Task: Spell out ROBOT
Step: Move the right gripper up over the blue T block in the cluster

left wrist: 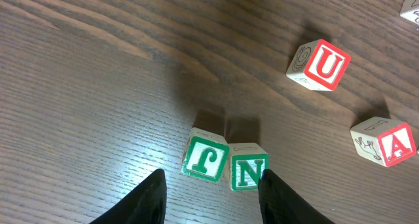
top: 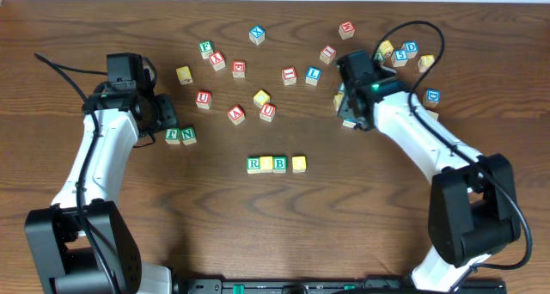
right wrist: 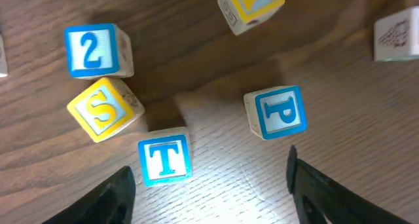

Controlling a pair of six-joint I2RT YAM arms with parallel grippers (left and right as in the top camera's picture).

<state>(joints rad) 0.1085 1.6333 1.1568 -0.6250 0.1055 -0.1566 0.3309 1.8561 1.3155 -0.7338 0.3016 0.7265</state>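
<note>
In the middle of the table stands a row of cubes: green R, a yellow-faced cube, green B, and a second yellow-faced cube a little apart to the right. The blue-lettered T cube lies just ahead of my right gripper, close to its left finger. That gripper is open and empty. My left gripper hangs open just short of the green J and N cubes and holds nothing. Its right finger is beside the N cube's edge.
Round the T cube lie a blue P, a yellow S, a blue 2 and a yellow cube. Red U and A cubes lie beyond the left gripper. Several more cubes are scattered across the far side.
</note>
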